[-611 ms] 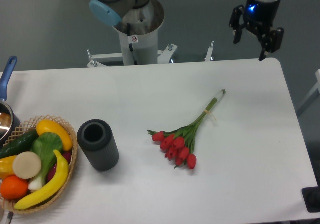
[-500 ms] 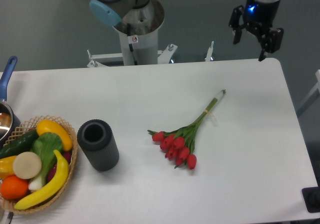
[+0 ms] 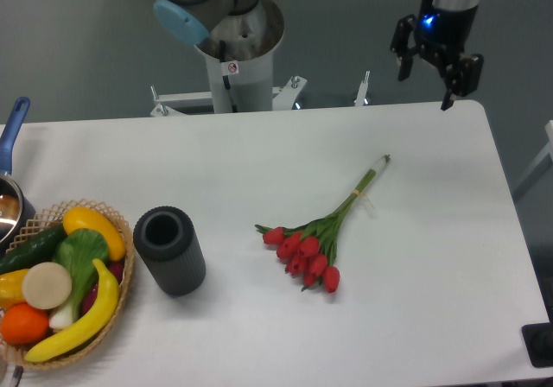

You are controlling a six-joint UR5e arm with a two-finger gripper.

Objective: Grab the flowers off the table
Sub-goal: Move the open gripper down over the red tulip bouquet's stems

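The flowers [image 3: 313, 247] lie flat near the middle of the white table [image 3: 432, 257]. They are a bunch of red tulip buds with green leaves, and the tied green stems [image 3: 363, 188] point up and to the right. My gripper [image 3: 424, 87] hangs above the table's far right corner, well away from the flowers. Its two dark fingers [image 3: 449, 80] are spread apart and hold nothing.
A dark grey cylinder vase [image 3: 169, 250] stands left of the flowers. A wicker basket [image 3: 121, 253] of fruit and vegetables sits at the left edge, with a blue-handled pot [image 3: 10, 188] behind it. The robot base [image 3: 233, 59] stands behind the table.
My gripper has barely moved. The flowers have not moved.
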